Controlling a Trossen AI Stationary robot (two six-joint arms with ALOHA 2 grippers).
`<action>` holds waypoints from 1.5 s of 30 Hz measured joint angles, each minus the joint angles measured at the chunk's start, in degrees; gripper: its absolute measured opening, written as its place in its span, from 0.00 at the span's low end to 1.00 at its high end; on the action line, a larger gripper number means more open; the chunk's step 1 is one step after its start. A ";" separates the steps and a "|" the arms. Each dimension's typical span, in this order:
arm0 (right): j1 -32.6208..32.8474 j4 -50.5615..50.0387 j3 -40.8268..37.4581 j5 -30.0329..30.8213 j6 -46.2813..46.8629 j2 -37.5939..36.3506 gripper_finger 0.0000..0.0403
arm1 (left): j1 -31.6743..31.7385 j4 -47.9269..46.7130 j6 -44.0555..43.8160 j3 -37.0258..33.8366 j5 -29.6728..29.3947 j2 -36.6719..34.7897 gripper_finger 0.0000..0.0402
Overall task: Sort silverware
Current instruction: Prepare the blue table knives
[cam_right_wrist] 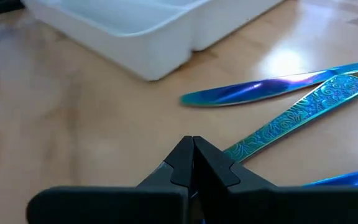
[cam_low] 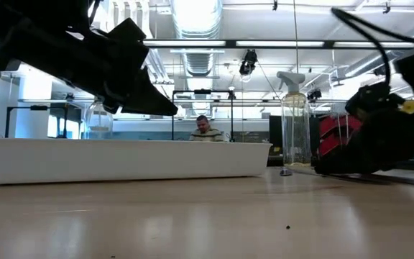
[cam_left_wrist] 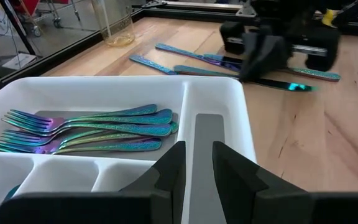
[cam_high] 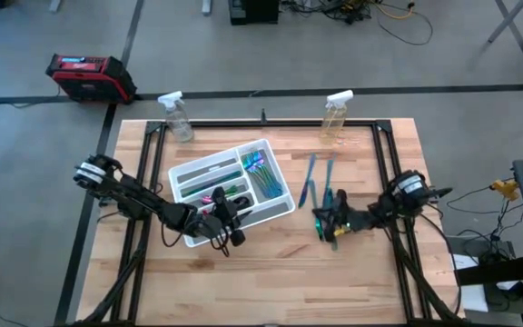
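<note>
Wooden table (cam_high: 271,263) holds a white tray (cam_high: 192,170) with forks (cam_left_wrist: 92,127); right gripper (cam_right_wrist: 193,152), fingers together, hovers over loose knives (cam_high: 319,182) right of it, apparently mid-pickup, needing reopening first, while left gripper (cam_left_wrist: 197,163), slightly parted and empty, waits over the tray.

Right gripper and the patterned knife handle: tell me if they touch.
Touching. In the right wrist view the right gripper has its shut fingertips over the patterned knife, not gripping it, with no gap visible.

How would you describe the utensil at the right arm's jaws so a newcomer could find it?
On the wooden table, look right of the white tray. The right gripper is shut above a textured teal handle, lying beside a knife whose blade is smooth blue-purple.
</note>
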 joint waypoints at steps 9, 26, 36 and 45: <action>2.27 -2.12 1.38 -2.95 0.38 -7.71 0.00 | 0.00 0.21 0.04 0.00 0.00 0.00 0.16; -23.01 -29.00 -1.92 10.14 -17.47 -24.62 0.00 | -0.02 0.49 -0.52 0.21 -1.14 0.02 0.16; -26.73 -34.62 -2.58 -4.01 -12.13 -25.81 0.00 | 0.24 0.71 -0.17 0.20 -2.64 0.17 0.16; -17.46 -32.29 -1.26 -25.61 -7.54 -28.36 0.00 | 0.33 1.07 0.53 0.22 -3.19 0.11 0.16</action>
